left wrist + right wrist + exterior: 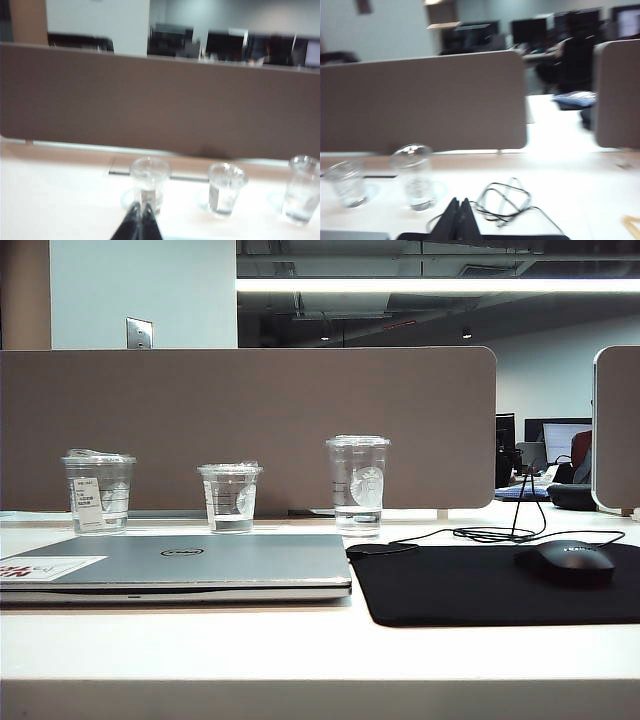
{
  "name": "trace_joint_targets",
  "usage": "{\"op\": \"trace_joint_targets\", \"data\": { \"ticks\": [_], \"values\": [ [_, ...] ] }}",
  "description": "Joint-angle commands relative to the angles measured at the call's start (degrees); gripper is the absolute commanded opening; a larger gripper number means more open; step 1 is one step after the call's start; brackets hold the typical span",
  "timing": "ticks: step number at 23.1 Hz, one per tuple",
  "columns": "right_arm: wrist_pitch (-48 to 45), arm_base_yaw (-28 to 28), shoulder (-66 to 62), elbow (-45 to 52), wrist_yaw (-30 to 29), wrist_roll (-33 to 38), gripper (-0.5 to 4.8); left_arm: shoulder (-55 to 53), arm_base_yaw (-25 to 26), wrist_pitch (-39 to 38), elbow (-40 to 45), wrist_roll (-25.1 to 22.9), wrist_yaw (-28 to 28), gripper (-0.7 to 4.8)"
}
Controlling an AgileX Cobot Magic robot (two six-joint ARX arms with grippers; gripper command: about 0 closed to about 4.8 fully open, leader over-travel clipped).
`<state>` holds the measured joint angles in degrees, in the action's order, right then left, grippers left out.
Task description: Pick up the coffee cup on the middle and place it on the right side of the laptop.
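Observation:
The coffee cup [231,497], short and clear with a lid and a whitish round logo, stands in the middle of a row of three cups behind the laptop [180,565]. The laptop lies closed, silver-grey, with a white-and-red sticker. Neither gripper shows in the exterior view. In the left wrist view my left gripper [140,207] is shut and empty, well short of the cups, with the coffee cup [226,189] ahead and off to one side. My right gripper [459,202] is shut and empty too, high above the table and well short of the mouse pad's back edge; the coffee cup [347,182] stands well off to its side.
A labelled cup [98,492] stands left of the coffee cup, a taller cup [357,485] right of it. Right of the laptop lies a black mouse pad [480,590] carrying a mouse [565,562], its cable [500,533] looped behind. A brown partition [250,420] backs the desk.

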<state>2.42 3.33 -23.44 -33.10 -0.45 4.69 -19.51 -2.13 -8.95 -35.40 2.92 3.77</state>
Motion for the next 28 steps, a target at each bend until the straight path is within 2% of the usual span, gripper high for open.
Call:
{"op": "trace_joint_targets", "data": {
  "ticks": [1,7,10,13,16,17,20,24,25,26,28],
  "values": [
    [-1.09,0.04,-6.54,-6.12,-4.81,-0.52,-0.05,-6.75,-0.04,-3.54,-5.62,-2.49,-2.58,-0.06],
    [0.83,0.37,-20.33,-16.15,-11.23,-3.23,-0.05,-15.28,-0.02,-3.96,-11.21,-2.51,-7.80,-0.06],
    [6.05,1.53,-28.28,-21.90,-11.98,-3.89,-0.05,-20.20,-0.07,-3.76,-11.72,-2.56,-8.50,-0.06],
    [10.86,1.53,-33.24,-25.66,-13.57,-3.85,-0.05,-23.67,-3.15,-1.51,-11.72,-3.52,-8.48,-0.06],
    [18.36,1.57,-40.41,-31.76,-17.11,-3.87,-0.05,-29.24,-8.72,2.47,-12.44,-9.81,-7.85,-0.06],
    [19.30,1.60,-41.35,-32.68,-17.57,-3.89,-0.05,-30.34,-9.60,2.45,-12.87,-10.01,-7.82,-0.06],
    [18.60,1.60,-42.14,-33.22,-17.51,-3.89,-0.05,-33.90,-11.45,2.34,-14.01,-9.92,-7.30,-0.06],
    [15.45,1.60,-43.54,-33.29,-17.55,-4.48,-0.05,-39.69,-11.41,3.04,-14.80,-9.84,-8.35,-0.04],
    [15.30,1.60,-43.58,-33.29,-17.53,-4.52,-0.05,-40.92,-11.45,3.54,-14.80,-9.81,-9.11,0.14],
    [14.99,1.60,-43.95,-33.38,-17.55,-4.52,-0.05,-41.86,-11.45,3.65,-14.80,-9.81,-10.19,0.70],
    [14.23,1.66,-44.46,-33.57,-17.77,-4.50,-0.05,-44.33,-11.45,4.61,-14.80,-9.75,-11.74,3.01]
  ]
}}
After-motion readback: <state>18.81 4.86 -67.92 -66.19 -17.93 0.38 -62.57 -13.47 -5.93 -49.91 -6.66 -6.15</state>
